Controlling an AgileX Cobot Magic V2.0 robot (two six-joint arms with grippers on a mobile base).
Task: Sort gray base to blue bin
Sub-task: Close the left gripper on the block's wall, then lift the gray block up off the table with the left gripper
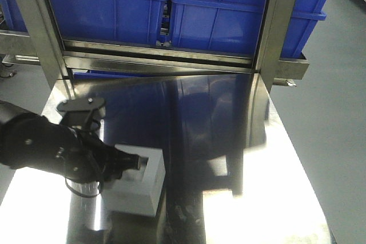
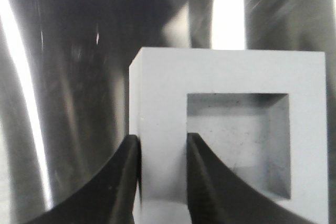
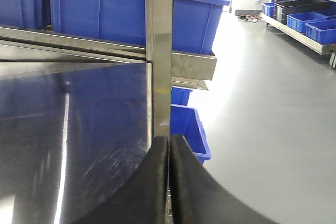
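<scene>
The gray base [image 1: 140, 184] is a matte gray cube with its square recess facing up, at the front left of the steel table [image 1: 229, 158]. My left gripper [image 1: 127, 164] is shut on it. In the left wrist view one finger [image 2: 118, 182] presses the outside of the base's [image 2: 231, 72] left wall and the other finger [image 2: 210, 182] sits inside the recess. A blue bin and a stack of two more stand on the rack at the back. The left bin [image 1: 108, 12] holds red things. The insides of the right bins are hidden. My right gripper [image 3: 169, 141] is shut and empty.
Two steel rack posts [image 1: 34, 32] [image 1: 274, 27] and a crossbar [image 1: 160, 61] stand between the table and the bins. A smaller blue bin [image 3: 186, 124] sits on the floor past the table's right edge. More bins line shelves at the far right [image 3: 310, 24].
</scene>
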